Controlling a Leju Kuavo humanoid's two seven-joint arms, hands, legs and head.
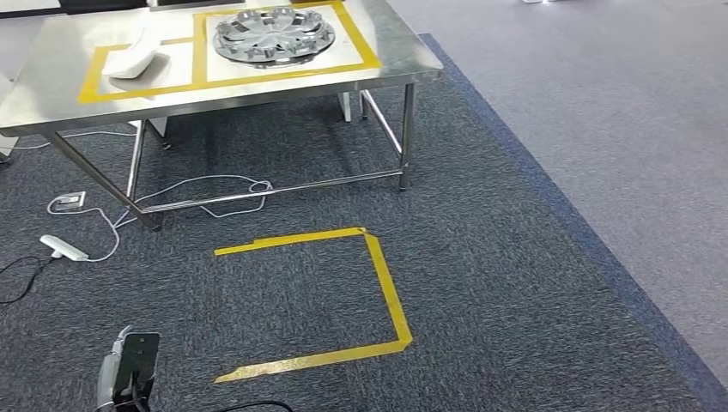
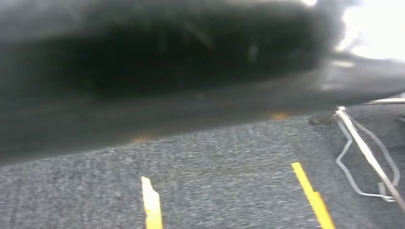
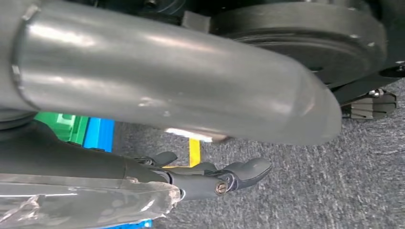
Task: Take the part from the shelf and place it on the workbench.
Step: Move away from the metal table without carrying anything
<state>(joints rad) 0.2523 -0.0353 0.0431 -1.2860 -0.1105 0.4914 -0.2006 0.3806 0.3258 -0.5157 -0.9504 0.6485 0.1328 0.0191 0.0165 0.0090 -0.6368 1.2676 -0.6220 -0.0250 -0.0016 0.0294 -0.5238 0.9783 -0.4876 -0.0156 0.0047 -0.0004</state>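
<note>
A white curved part (image 1: pixel 137 56) lies in the left yellow-taped zone of the steel workbench (image 1: pixel 51 77), far ahead of me. A silver wheel cover (image 1: pixel 273 34) lies in the right taped zone. My left hand (image 1: pixel 129 373) hangs low at the bottom left of the head view, and its fingers cannot be made out. In the right wrist view my right hand (image 3: pixel 215 176) hangs over the carpet. Its dark fingers (image 3: pixel 248 169) are stretched out, the thick grey thumb (image 3: pixel 167 81) stands apart from them, and nothing lies between.
A yellow tape square (image 1: pixel 391 292) marks the dark carpet in front of me. White cables (image 1: pixel 206 184) and a white power strip (image 1: pixel 63 247) lie by the bench legs. Blue and green boxes (image 3: pixel 98 133) stand behind my right hand. Lighter grey floor (image 1: pixel 618 103) lies to the right.
</note>
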